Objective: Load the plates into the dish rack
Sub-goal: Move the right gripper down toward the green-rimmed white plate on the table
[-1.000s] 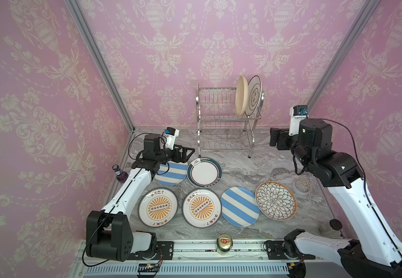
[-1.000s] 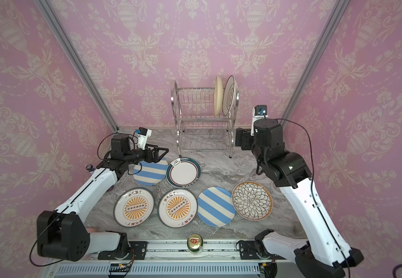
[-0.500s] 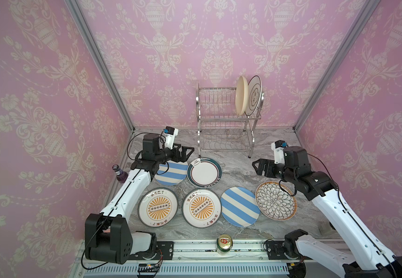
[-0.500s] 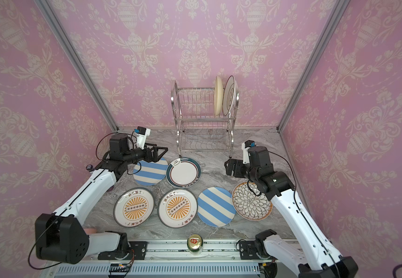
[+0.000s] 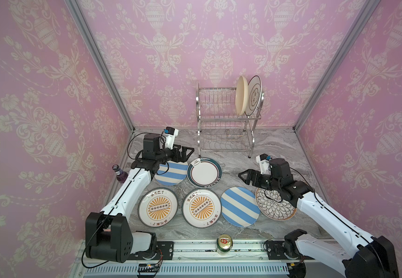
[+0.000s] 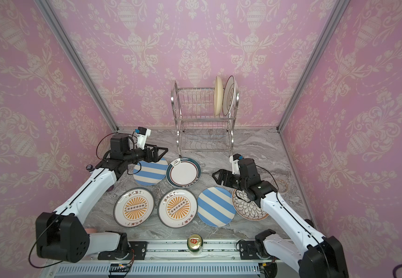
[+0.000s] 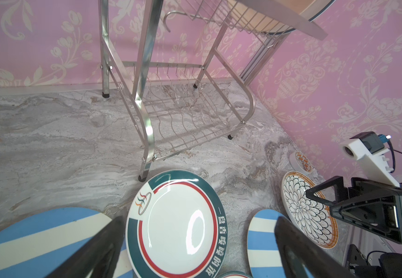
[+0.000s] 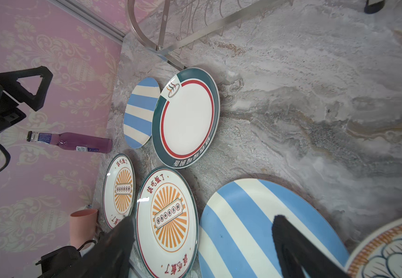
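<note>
The steel dish rack (image 5: 226, 118) stands at the back. A cream plate (image 5: 241, 98) and a black-lined white plate (image 5: 254, 95) stand upright at the right end of its top tier. Flat on the table lie a striped plate (image 5: 171, 173), a green-rimmed plate (image 5: 203, 172), two sunburst plates (image 5: 158, 207) (image 5: 201, 208), another striped plate (image 5: 239, 207) and a black floral plate (image 5: 273, 207). My left gripper (image 5: 188, 154) hovers open over the far striped plate's back edge. My right gripper (image 5: 243, 178) is open and empty, low above the table beside the floral plate.
A purple bottle (image 5: 119, 173) stands by the left wall, with a pink cup (image 8: 83, 225) further forward. A drink can (image 5: 224, 244) stands on the front rail. A small patterned dish (image 6: 280, 184) lies near the right wall, behind the right arm.
My right arm has dropped from beside the rack's top tier to low over the table, forward and left, with its gripper still open. The left arm has barely moved.
</note>
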Robot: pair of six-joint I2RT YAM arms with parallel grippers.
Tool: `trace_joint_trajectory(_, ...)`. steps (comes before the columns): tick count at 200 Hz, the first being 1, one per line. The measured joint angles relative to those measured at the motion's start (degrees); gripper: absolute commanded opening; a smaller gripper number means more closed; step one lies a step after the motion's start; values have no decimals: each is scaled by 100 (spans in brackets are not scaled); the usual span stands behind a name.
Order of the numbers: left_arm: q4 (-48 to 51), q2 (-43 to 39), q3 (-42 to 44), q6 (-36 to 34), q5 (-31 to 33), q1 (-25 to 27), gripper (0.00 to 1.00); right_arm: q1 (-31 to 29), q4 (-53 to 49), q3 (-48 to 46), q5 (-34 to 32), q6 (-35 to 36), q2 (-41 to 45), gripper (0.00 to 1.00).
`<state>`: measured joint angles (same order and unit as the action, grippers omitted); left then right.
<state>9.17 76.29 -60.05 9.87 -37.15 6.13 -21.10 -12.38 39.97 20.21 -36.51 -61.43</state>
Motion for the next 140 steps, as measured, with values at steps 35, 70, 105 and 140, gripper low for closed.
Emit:
trace_joint_trajectory(35,586,-15,-402,20,428,0,99,-44,492,-55,201,-22,-763,86)
trace_joint_trajectory(70,581,-271,-162,452,603,7,99,-90,1029,-26,450,-46,-1491,81)
trace_joint_trajectory(105,409,-435,557,857,621,24,99,-197,1652,254,675,-175,-2420,75)
trace_joint_trajectory(140,411,-459,890,977,756,118,99,-330,2177,518,796,-350,-3145,71)
